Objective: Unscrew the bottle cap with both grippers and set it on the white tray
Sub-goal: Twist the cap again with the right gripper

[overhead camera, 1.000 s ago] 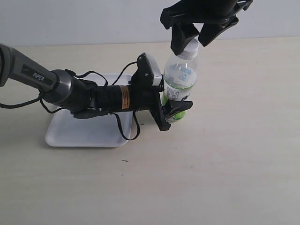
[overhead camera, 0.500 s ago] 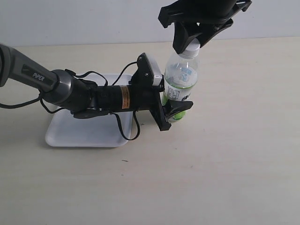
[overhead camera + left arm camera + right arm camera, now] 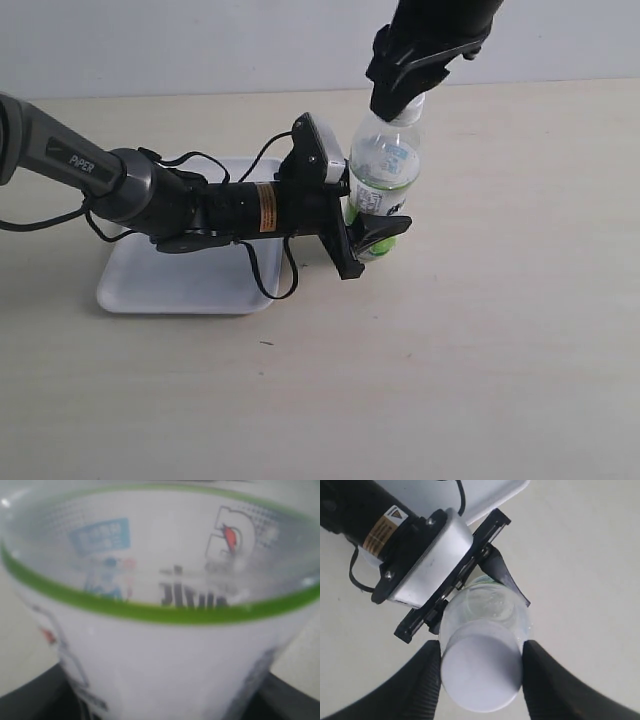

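The bottle (image 3: 386, 170) is held upright above the table beside the white tray (image 3: 180, 288). My left gripper (image 3: 374, 226) reaches in from the side and is shut on the bottle's lower body. In the left wrist view the label of the bottle (image 3: 165, 650) fills the picture, with dark jaw parts at both lower corners. My right gripper (image 3: 399, 97) comes down from above and is shut on the bottle cap (image 3: 481, 676), which sits on the bottle's neck. Both ribbed fingers (image 3: 431, 672) press the cap's sides. Only a sliver of the bottle cap (image 3: 409, 112) shows in the exterior view.
The grey "PIPER" arm (image 3: 90, 170) and its black cables (image 3: 265, 270) lie across the tray. A corner of the white tray (image 3: 487, 492) shows behind the left wrist housing (image 3: 427, 557). Bare beige tabletop (image 3: 480, 330) lies right of and in front of the bottle.
My right gripper has closed from open around the cap to shut on it, and its wrist has turned. The left arm and the bottle have not moved.
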Motion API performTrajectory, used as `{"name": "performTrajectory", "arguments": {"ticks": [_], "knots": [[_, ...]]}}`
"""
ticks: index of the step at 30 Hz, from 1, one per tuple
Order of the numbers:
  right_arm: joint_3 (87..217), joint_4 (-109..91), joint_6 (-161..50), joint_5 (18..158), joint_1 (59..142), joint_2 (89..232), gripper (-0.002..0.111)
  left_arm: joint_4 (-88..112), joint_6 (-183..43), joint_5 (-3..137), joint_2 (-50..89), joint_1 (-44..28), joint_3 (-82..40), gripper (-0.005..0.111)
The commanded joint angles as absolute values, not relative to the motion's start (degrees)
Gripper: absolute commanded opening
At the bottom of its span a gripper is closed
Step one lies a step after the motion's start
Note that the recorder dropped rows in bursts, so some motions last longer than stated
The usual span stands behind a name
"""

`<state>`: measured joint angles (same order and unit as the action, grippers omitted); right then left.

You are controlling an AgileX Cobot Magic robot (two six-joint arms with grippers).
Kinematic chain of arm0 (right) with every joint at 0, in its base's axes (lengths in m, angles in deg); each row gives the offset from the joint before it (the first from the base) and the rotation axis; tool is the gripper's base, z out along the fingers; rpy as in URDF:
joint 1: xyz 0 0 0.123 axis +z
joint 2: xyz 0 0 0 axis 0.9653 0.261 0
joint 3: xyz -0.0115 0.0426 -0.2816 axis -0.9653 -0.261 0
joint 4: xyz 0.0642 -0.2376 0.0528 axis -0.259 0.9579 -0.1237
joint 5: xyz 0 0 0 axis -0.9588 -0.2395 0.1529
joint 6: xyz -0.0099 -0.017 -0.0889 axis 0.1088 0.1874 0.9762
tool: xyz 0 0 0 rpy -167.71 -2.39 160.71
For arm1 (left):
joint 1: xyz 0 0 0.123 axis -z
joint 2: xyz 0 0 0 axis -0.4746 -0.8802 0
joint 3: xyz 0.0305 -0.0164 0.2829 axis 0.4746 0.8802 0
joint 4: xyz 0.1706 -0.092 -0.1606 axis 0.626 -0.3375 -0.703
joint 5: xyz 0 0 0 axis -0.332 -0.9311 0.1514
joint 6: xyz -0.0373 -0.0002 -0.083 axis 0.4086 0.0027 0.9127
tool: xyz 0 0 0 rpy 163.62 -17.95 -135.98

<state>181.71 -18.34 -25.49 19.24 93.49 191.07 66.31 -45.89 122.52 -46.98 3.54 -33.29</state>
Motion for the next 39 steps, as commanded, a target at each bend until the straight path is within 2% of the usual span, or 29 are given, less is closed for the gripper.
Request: {"name": "performTrajectory", "arguments": {"ticks": [1, 13, 25, 34, 39], "knots": [[181.44, -18.33, -12.4, 19.75, 93.56, 190.7, 0.0, 67.66, -45.89, 119.37, -47.05, 3.58, -32.99, 0.0], [181.44, -18.33, 19.69, 21.13, 93.56, 190.7, 0.0, 67.66, -45.89, 119.37, -47.05, 3.58, -32.99, 0.0], [181.44, -18.09, 42.8, 23.09, 93.56, 190.7, 0.0, 67.66, -45.89, 119.37, -47.05, 3.58, -32.99, 0.0], [181.44, -18.09, 56.16, 26.14, 93.56, 190.7, 0.0, 67.66, -45.89, 119.37, -47.05, 3.58, -32.99, 0.0], [181.44, -18.09, 56.58, 26.23, 93.56, 190.7, 0.0, 67.66, -45.89, 119.37, -47.05, 3.58, -32.99, 0.0]]}}
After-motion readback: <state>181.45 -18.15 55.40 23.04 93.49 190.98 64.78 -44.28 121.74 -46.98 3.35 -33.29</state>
